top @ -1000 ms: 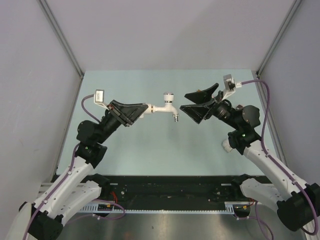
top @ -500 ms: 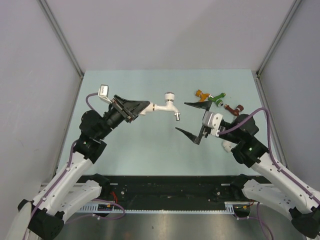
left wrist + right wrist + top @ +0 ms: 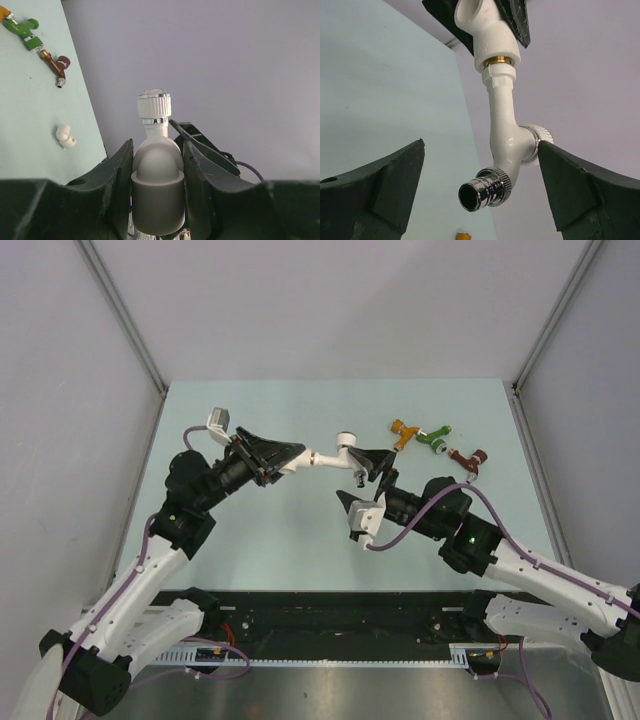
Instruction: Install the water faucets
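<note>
My left gripper [image 3: 297,455] is shut on a short white pipe connector [image 3: 156,192] and holds it in the air. The white faucet [image 3: 338,453] with the ribbed, silver-ringed knob [image 3: 154,104] sticks out of that connector. My right gripper [image 3: 363,479] is open, and its jaws straddle the faucet's chrome spout [image 3: 482,190]. One right fingertip [image 3: 547,150] is next to the knob; I cannot tell whether it touches. The orange faucet [image 3: 403,430], the green faucet [image 3: 433,436] and the dark red faucet [image 3: 466,457] lie on the table at the back right.
A loose white pipe connector [image 3: 65,136] lies on the pale green table [image 3: 250,530] near the right edge. Grey walls close in the table on the left, back and right. The black rail [image 3: 330,625] with the arm bases runs along the near edge.
My right arm has swung down and left from the back right. Its open jaws now bracket the faucet's spout. My left gripper has shifted the faucet slightly right and turned it.
</note>
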